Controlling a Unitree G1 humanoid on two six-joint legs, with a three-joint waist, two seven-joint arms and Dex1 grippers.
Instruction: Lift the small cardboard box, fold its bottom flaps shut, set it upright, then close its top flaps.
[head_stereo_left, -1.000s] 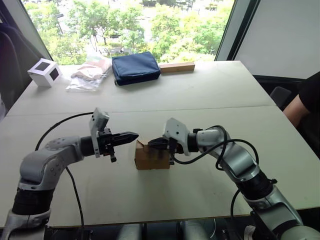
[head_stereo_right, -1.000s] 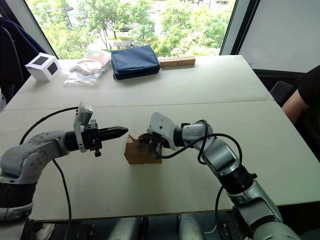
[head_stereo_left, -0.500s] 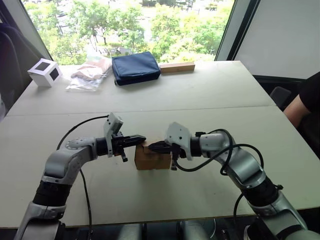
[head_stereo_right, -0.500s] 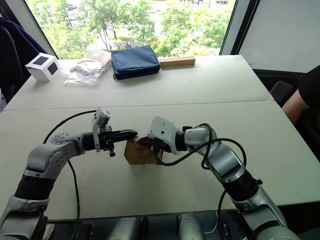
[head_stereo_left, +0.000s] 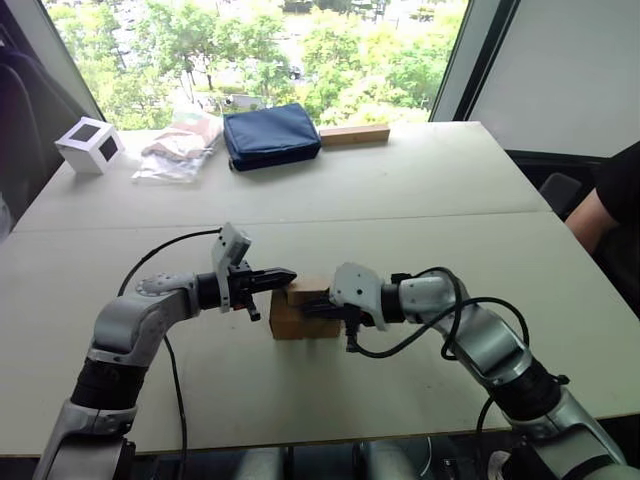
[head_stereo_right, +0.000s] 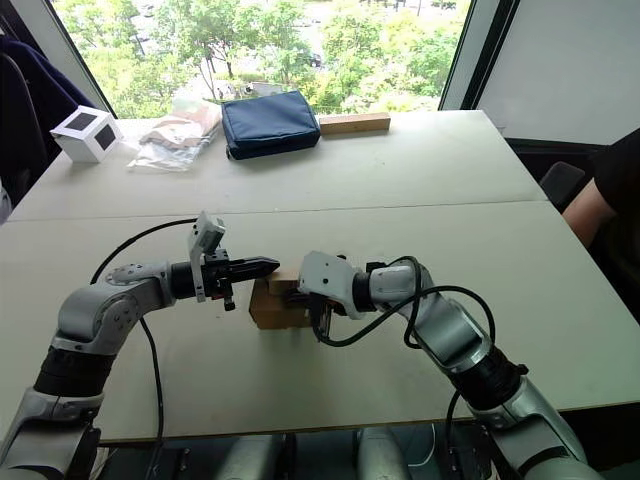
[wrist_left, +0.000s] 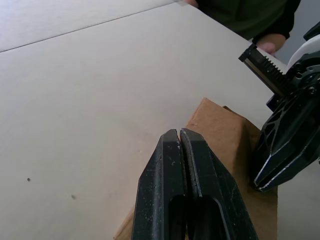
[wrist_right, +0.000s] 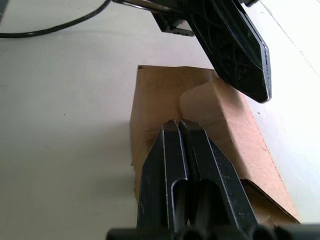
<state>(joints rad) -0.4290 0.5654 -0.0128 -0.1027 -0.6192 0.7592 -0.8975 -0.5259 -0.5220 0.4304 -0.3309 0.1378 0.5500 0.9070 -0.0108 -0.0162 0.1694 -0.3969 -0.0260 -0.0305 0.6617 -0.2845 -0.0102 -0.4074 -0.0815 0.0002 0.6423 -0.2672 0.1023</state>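
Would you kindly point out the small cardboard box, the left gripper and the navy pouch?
small cardboard box (head_stereo_left: 298, 322), left eye view, front wall.
left gripper (head_stereo_left: 286, 275), left eye view, shut fingertips.
navy pouch (head_stereo_left: 270, 133), left eye view, top fabric.

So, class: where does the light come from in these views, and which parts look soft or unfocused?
Eye views: daylight from the window behind the table. Left wrist view: black gripper fingers near the lens look soft. Right wrist view: small brown cardboard box is evenly lit.

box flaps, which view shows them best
The right wrist view: the box lies close under the right gripper, its folded cardboard and a raised flap plain. The left wrist view shows one corner beside the left gripper. The eye views show the whole box, small, between both grippers.
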